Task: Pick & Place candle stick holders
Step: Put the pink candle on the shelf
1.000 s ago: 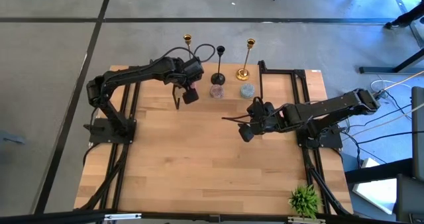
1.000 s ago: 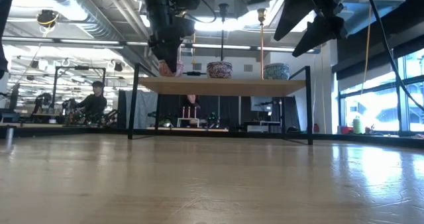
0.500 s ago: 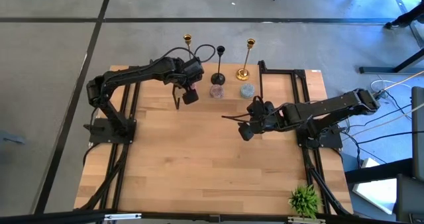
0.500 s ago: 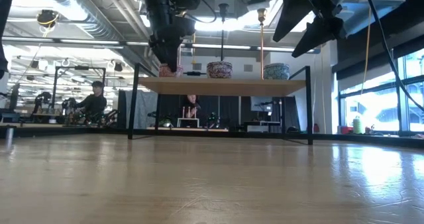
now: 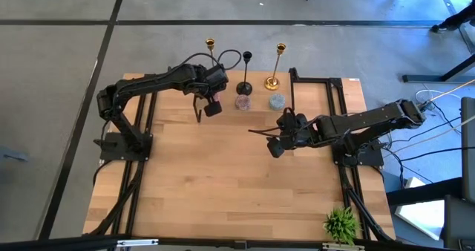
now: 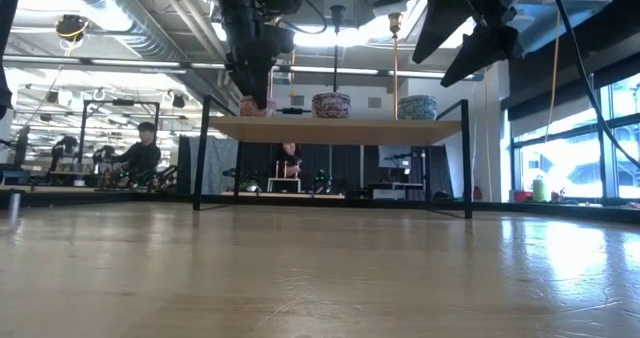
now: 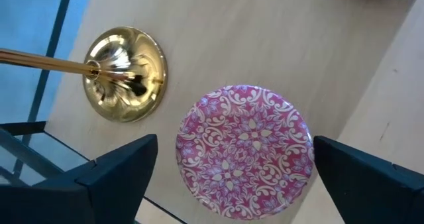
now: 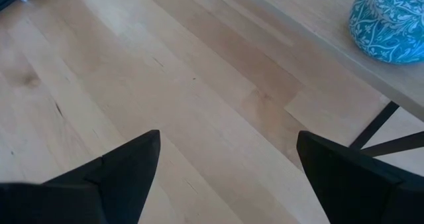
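A raised wooden shelf (image 6: 335, 129) stands along the table's far edge. On it rest a pink squat holder (image 7: 242, 151), a purple one (image 5: 243, 102) and a light blue one (image 5: 276, 101). Behind them stand a gold stick (image 7: 124, 73), a black stick (image 5: 245, 86) and a second gold stick (image 5: 273, 80) on round bases. My left gripper (image 7: 235, 144) hangs open above the pink holder, one finger on either side, apart from it. My right gripper (image 5: 274, 148) stands open above the bare table, near the shelf's right end.
The shelf's black frame legs (image 5: 293, 87) stand beside the light blue holder (image 8: 391, 22). A small green plant (image 5: 341, 223) sits at the table's near right corner. Bare wood stretches across the table's middle and near side (image 5: 223, 184). A person (image 6: 140, 153) sits in the room beyond.
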